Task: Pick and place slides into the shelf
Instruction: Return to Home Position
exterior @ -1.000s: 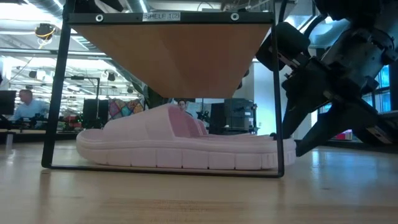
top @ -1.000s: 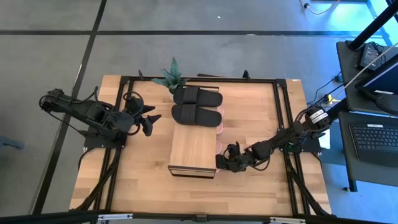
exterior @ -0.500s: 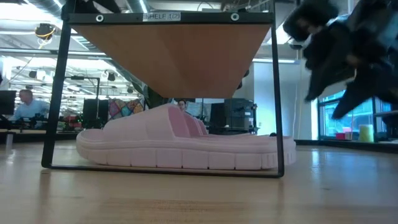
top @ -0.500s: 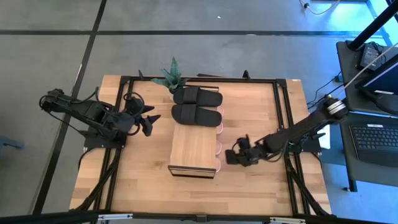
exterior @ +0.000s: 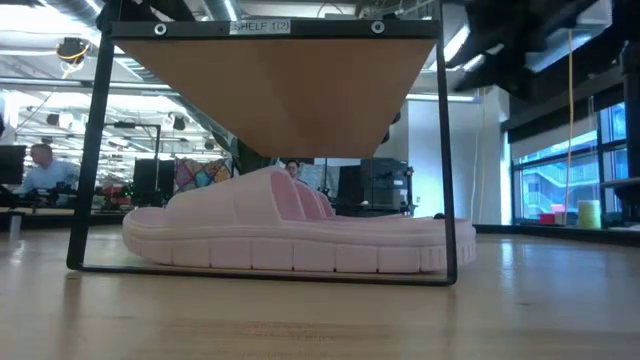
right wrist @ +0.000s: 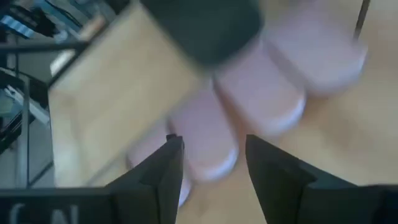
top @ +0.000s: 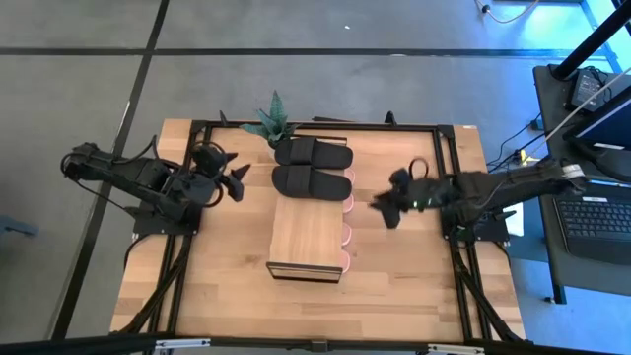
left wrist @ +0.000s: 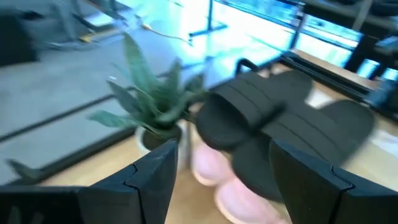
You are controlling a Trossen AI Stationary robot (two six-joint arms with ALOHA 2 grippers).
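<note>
The shelf (top: 306, 235), a light wood plank on a thin dark frame, stands mid-table. A pink slide (exterior: 290, 235) lies on the tabletop under it; more pink ends (top: 347, 235) stick out along its right side. Two black slides (top: 312, 166) lie side by side at its far end, above pink slides (left wrist: 214, 180). My right gripper (top: 381, 209) hangs open and empty above the table, right of the shelf, its fingers (right wrist: 171, 162) pointing toward the pink ends (right wrist: 249, 99). My left gripper (top: 240, 182) is open and empty, left of the black slides (left wrist: 280, 124).
A small potted plant (top: 271, 120) stands at the far edge, just left of the black slides. A dark frame (top: 449, 197) runs around the table. Bare wood (top: 394, 286) lies near and right of the shelf. A desk with a keyboard (top: 596, 217) stands off to the right.
My right gripper has drawn away from the pink slide at the shelf's near right corner. It has risen and gone toward the table's far and right edges, rolling as it went. The pink slide has stayed under the shelf. My left gripper has turned slightly toward the far edge.
</note>
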